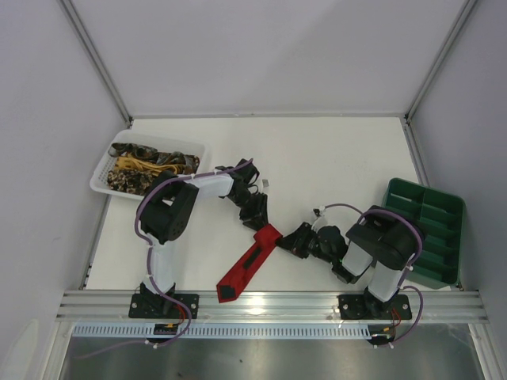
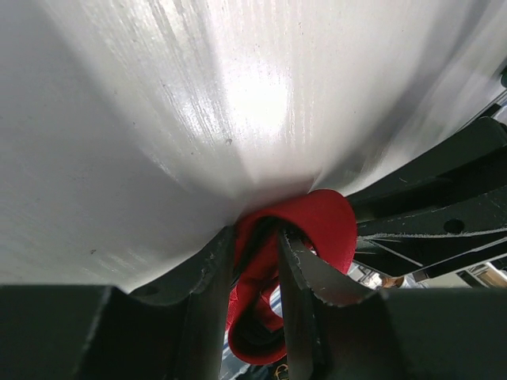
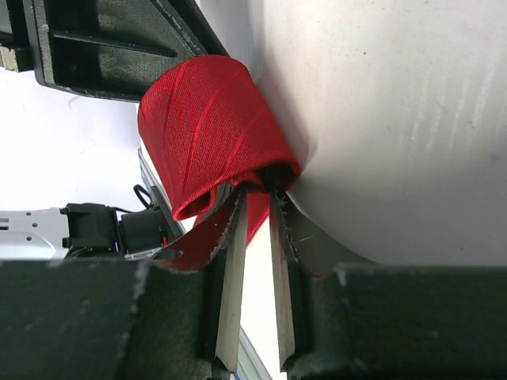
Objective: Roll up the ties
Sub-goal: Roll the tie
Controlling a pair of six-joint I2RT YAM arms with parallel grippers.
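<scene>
Where the worktop (image 1: 317,158) meets its near edge, the red tie (image 1: 242,273) has its wide pointed end lying flat, roughly midway between the two arm bases. The dark backing shows as a stripe down the middle. It runs diagonally away toward the right, and the far end is curled into a small loop.

The right gripper (image 1: 283,239) comes in from the right onto that curled end. In the right wrist view its fingers (image 3: 234,237) are nearly together, nipping an edge of the red roll at the tips, and the roll bulges out above them against the worktop.

The left gripper (image 1: 260,223) sits on the same end from the far side, just beside the right one. In the left wrist view its fingers (image 2: 215,265) are partly open, with red fabric and the dark backing loose in the gap, and the loop wraps round one fingertip.

A green tray (image 1: 436,214) sits at the right edge, well apart from the tie. A white mesh basket (image 1: 103,178) is at the far left corner and holds a heap of brown-gold and yellow ties (image 1: 150,166).
</scene>
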